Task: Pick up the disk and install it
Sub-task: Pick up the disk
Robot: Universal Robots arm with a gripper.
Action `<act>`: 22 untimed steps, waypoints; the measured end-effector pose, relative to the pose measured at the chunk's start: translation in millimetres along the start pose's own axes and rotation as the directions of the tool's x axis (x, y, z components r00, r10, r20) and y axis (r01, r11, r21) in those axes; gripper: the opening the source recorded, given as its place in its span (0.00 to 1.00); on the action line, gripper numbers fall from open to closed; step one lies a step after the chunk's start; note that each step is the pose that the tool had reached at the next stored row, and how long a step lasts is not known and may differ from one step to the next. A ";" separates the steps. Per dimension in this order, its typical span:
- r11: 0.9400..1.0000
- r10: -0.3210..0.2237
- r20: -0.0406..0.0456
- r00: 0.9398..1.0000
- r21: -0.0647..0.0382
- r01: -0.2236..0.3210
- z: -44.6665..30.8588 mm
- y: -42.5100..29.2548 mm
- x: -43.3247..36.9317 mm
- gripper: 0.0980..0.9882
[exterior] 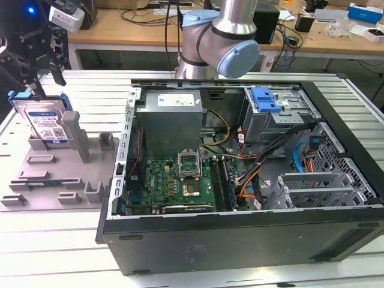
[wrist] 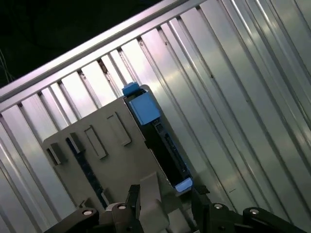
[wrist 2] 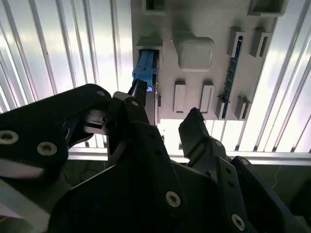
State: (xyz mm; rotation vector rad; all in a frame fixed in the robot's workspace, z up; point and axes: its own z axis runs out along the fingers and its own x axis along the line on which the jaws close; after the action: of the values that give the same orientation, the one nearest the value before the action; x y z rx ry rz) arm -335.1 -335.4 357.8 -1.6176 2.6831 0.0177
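Ideally, centre first: at the exterior view's upper left the gripper (exterior: 48, 87) hovers over the disk (exterior: 47, 123), jaws apart, gripping nothing.

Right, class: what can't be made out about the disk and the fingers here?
1. Lower edge of the disk: exterior view, behind the grey holder.
2. Whether the fingers touch the disk: second wrist view, one finger overlaps its edge.
3. The disk's label face: both wrist views, seen edge-on.
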 end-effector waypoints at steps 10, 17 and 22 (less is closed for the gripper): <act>0.985 -0.171 0.004 0.985 0.023 0.171 2.1 0.0 0.0 0.50; 0.960 -0.278 0.003 0.961 0.037 0.278 3.5 0.0 0.0 0.50; 0.907 -0.420 -0.001 0.908 0.039 0.419 4.5 0.1 0.1 0.50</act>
State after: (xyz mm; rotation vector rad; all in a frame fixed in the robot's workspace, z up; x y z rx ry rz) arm -335.1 -335.4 353.3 -2.1367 2.2529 -0.0304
